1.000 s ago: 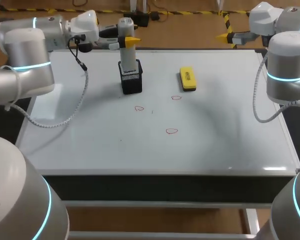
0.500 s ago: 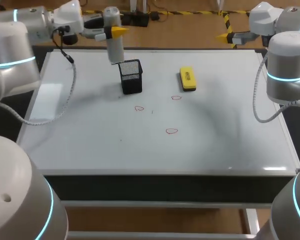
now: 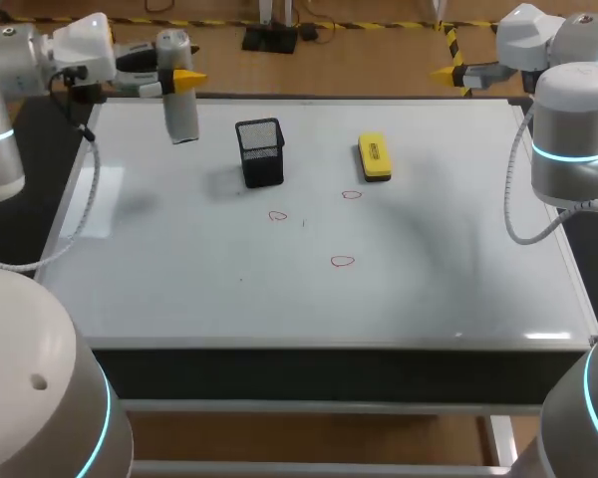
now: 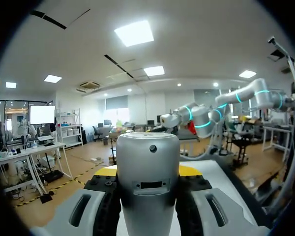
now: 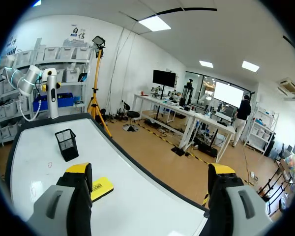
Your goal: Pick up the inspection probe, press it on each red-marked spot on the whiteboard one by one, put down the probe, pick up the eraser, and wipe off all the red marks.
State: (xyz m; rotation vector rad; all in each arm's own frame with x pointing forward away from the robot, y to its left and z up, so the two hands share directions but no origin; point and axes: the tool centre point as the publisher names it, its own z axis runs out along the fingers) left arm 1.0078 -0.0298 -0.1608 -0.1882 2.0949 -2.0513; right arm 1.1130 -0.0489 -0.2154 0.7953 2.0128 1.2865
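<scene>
A: Where is the inspection probe (image 3: 182, 118)?
B: Upright, pinched by the left end effector (image 3: 176, 78) over the whiteboard's (image 3: 429, 249) far left corner. The wrist view cuts off its lower end.
A: And the right end effector (image 5: 151, 169)?
B: Fingers spread wide. The eraser (image 3: 374, 157) lies near the faint red marks (image 3: 342, 261).

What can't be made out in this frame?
Left wrist view: the probe fills the middle, hiding the red marks; its lower end is cut off by the edge.
Right wrist view: only one red mark shows, too small to judge.
Head view: the holder is too dark inside to tell if empty.
</scene>
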